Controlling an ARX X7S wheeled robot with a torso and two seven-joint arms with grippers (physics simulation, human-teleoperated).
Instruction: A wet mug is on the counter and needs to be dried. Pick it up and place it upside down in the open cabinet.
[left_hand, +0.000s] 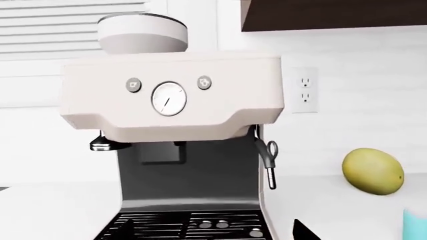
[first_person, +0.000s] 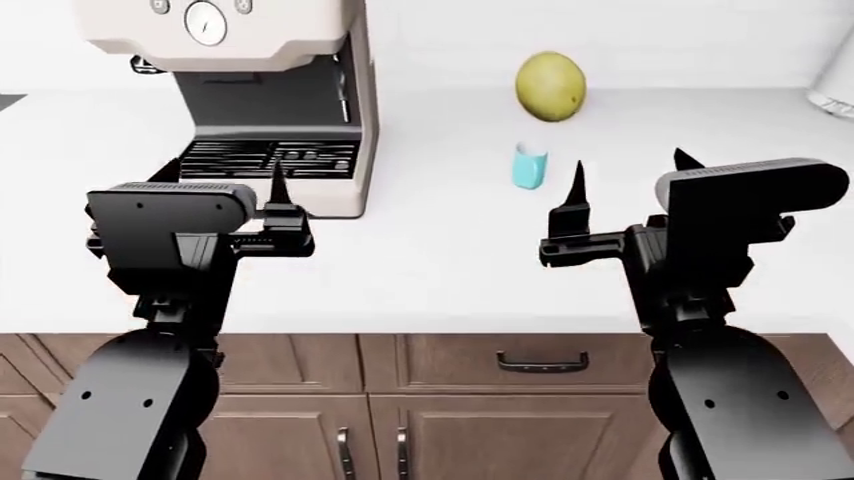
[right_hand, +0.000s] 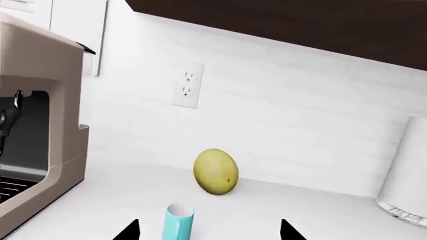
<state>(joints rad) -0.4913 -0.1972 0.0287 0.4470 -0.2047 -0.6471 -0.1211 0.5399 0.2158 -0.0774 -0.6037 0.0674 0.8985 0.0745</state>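
Head view framing is taken up nearest by the two arms, raised over the counter's (first_person: 441, 270) front edge. The right claw (first_person: 627, 190) is seen spread wide, with nothing gripped; the left claw (first_person: 274, 195) shows both dark tips spread wide apart, so it is open. Just beyond the right claw, and slightly toward the robot's left of it, the mug (first_person: 529, 165) is stood upright on the white surface, its long axis vertical and its opening up. In the right wrist view it is framed between the two dark fingertips (right_hand: 127, 231), ahead of them and not yet enclosed. The right arm is judged the nearer one, and a short forward reach is judged to be what the pickup calls for. Farther back lies the yellow-green fruit (first_person: 550, 86), apart from the mug. To the left stands the espresso machine (first_person: 254, 110), in front of the left arm. Behind, a white tiled wall with an outlet (right_hand: 187, 85) is seen; no open cabinet is shown.
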